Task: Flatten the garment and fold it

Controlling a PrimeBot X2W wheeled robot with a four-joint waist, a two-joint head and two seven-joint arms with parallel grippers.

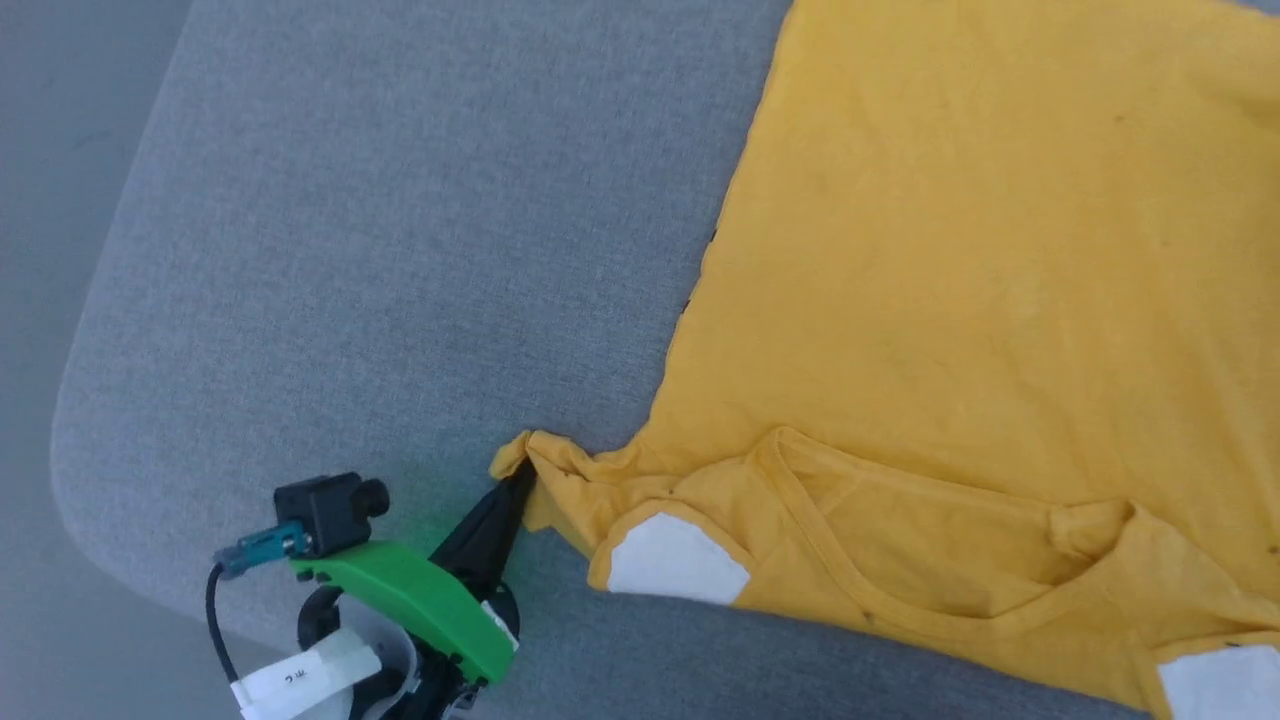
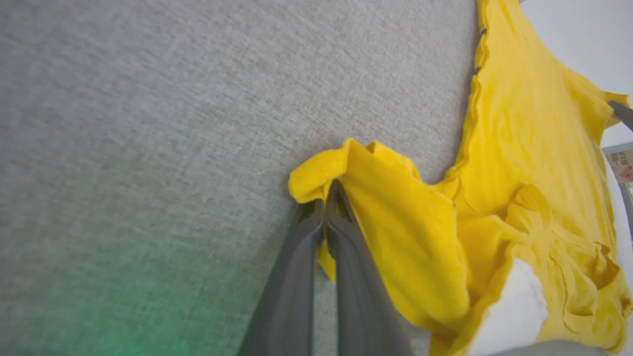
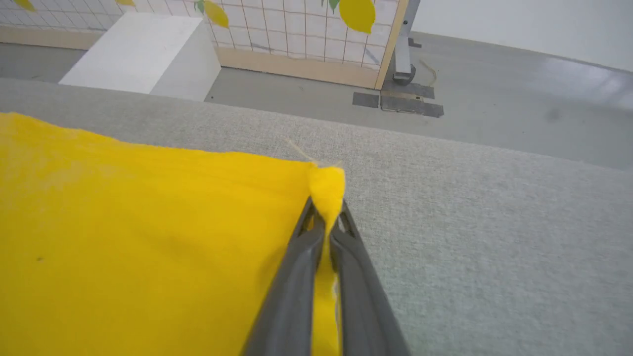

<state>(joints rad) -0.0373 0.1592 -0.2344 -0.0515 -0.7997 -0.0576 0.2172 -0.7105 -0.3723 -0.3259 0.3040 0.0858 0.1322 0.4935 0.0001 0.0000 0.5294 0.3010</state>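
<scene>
The mustard-yellow garment [image 1: 980,280] lies spread on the grey padded table, neck opening and a white patch [image 1: 675,560] toward me. My left gripper [image 1: 522,480] is shut on the bunched tip of the near-left sleeve. In the left wrist view the left gripper [image 2: 326,198] pinches that yellow fold [image 2: 346,163] between touching fingers. In the right wrist view my right gripper [image 3: 325,217] is shut on a corner of the garment [image 3: 148,237], with a strip of cloth running down between its fingers.
The grey table [image 1: 380,250] stretches bare to the left of the garment, its rounded edge at far left. Beyond the table in the right wrist view stand a white box [image 3: 143,54], a tiled partition [image 3: 296,34] and grey floor.
</scene>
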